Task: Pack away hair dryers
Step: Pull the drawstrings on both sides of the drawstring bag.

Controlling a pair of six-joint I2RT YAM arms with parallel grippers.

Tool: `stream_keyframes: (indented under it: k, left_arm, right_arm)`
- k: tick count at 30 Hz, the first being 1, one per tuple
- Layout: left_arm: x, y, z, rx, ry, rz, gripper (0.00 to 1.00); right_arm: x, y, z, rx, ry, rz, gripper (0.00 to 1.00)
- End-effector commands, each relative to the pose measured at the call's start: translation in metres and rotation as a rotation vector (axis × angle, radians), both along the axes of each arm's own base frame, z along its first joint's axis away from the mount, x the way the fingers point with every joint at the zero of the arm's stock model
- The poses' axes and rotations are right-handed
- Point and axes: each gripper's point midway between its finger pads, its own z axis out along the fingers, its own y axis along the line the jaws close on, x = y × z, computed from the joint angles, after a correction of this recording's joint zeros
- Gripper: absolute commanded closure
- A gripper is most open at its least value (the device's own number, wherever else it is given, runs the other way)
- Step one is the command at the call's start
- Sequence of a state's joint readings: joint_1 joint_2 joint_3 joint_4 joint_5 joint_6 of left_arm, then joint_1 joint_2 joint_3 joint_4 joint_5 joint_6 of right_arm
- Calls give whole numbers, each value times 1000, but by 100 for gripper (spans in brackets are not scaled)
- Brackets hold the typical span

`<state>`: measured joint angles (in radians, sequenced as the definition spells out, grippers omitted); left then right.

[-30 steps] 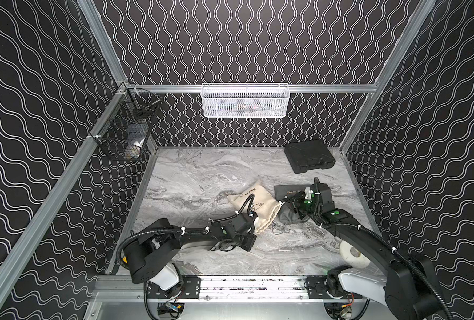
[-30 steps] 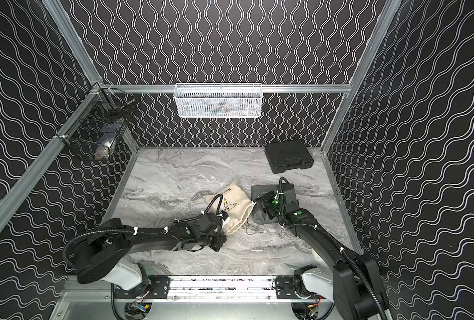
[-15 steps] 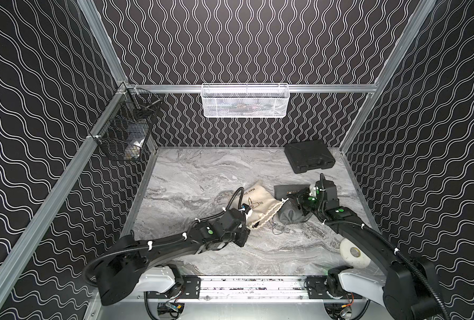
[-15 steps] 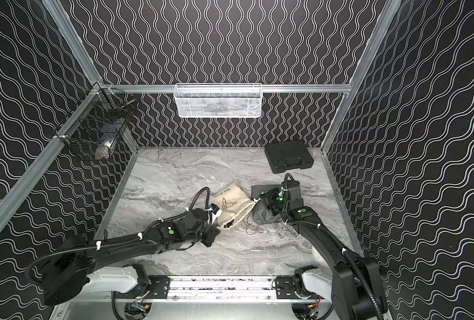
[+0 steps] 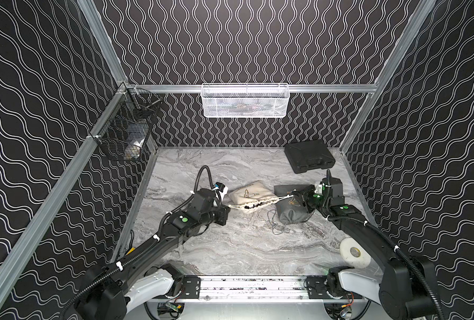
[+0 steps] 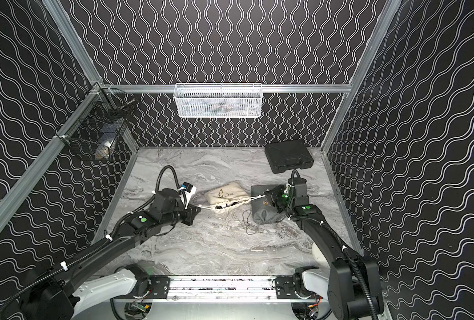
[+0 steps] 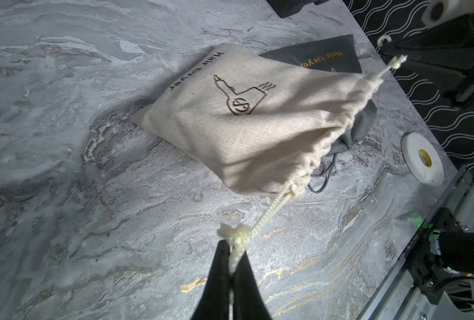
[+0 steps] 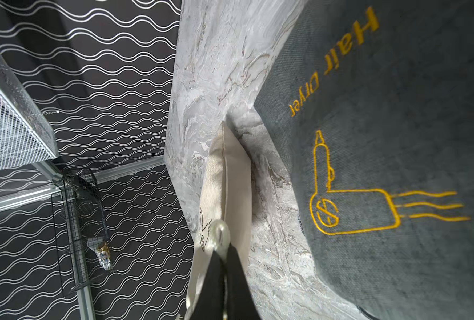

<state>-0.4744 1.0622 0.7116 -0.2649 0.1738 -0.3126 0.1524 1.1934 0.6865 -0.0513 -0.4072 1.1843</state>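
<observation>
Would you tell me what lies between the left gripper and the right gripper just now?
The beige pouch, its mouth gathered, lies there on a cream drawstring stretched between the left gripper and the right gripper; both top views show it.

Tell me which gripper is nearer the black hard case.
Right. The right gripper, shut on the drawstring of the beige pouch, sits in front of the black hard case; the left gripper, pinching the drawstring's other end, is farther away.
</observation>
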Motion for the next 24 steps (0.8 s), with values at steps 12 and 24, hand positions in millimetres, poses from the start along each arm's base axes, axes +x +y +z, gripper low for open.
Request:
stream_keyframes:
  k: [12,24]
  left_arm:
    - [45,82,0,-291,86,276,100]
    - [57,147,-1,-450,87,462,100]
  right_arm:
    - [-3,-46,-20,-9,25,-80,100]
    - [-7,-58,-25,-7,44,-123,100]
